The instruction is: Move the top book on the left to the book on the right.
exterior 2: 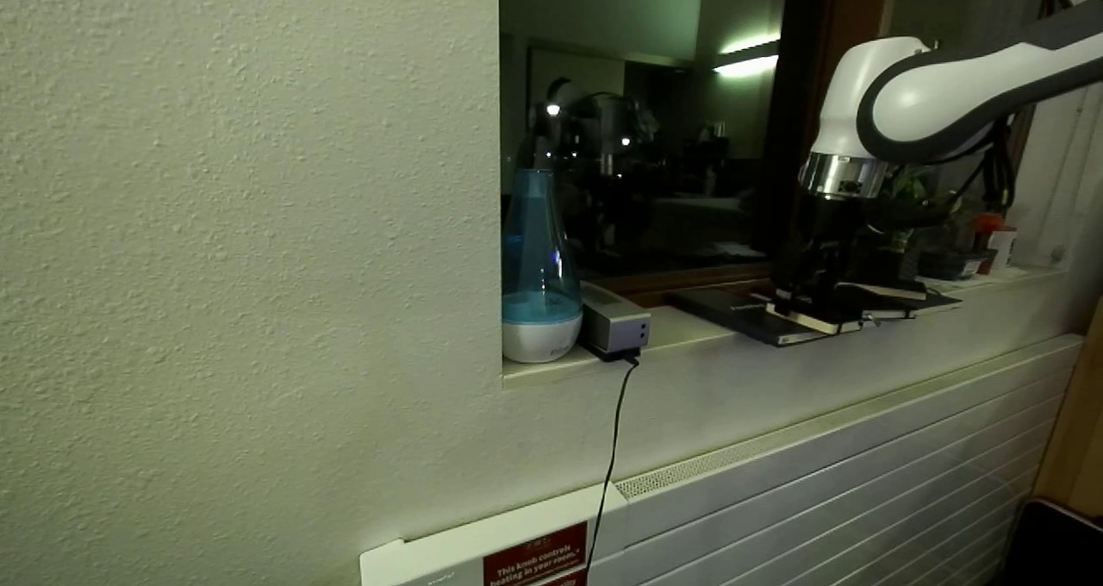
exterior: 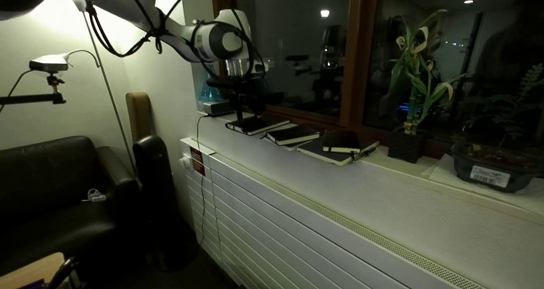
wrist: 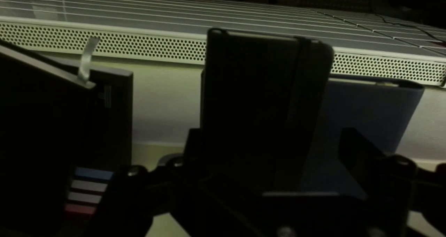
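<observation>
At centre of the wrist view, a black elastic-banded notebook (wrist: 259,99) is framed by the gripper (wrist: 271,136), set wide. It is borne by a blue-grey book (wrist: 369,115); transfer is judged not begun, with grasp, lift and placing left. Smooth faces and rounded corners are noted; higher in frame, a finely perforated radiator grille (wrist: 146,45).

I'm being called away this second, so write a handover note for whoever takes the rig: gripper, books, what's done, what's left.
Gripper: open, holding nothing, over the leftmost stack as an exterior view shows it.
Black notebook, likely the one meant: on top of the larger bluish book, appearing between the jaws in the wrist view; whether they touch it is unclear.
To the right in that exterior view: middle stack and rightmost stack.
Done: gripper at the notebook; no transfer yet.
Left: probably close on the notebook, lift, carry right, set down, release. Confirm which stack is meant.
</observation>
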You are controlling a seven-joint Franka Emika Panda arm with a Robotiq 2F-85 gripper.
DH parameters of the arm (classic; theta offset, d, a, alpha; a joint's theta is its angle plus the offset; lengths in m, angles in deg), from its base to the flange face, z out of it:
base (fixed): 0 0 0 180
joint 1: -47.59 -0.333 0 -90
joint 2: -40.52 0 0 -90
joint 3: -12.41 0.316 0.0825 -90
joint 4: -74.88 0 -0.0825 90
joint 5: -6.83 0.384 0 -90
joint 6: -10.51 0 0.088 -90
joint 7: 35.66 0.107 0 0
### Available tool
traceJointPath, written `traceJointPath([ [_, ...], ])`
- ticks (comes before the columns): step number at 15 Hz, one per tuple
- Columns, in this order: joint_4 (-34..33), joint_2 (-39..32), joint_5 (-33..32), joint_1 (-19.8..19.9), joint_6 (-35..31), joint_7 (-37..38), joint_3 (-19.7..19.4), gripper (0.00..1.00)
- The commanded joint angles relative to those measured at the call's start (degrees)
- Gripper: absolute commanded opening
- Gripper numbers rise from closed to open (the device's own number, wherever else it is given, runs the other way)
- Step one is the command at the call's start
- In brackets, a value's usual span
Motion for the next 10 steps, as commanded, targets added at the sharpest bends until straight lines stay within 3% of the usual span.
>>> traceJointPath([
  [1,-1.46,-0.78,-0.24,-0.11,2.24,-0.78,-0.48,1.0],
  [8,-2.16,-1.84,0.24,-0.29,2.59,-0.75,-0.35,1.0],
  [9,-2.18,-1.94,0.28,-0.36,2.51,-0.66,-0.3,0.75],
  [10,-2.28,-2.1,0.43,-0.37,2.43,-0.88,-0.18,0.74],
])
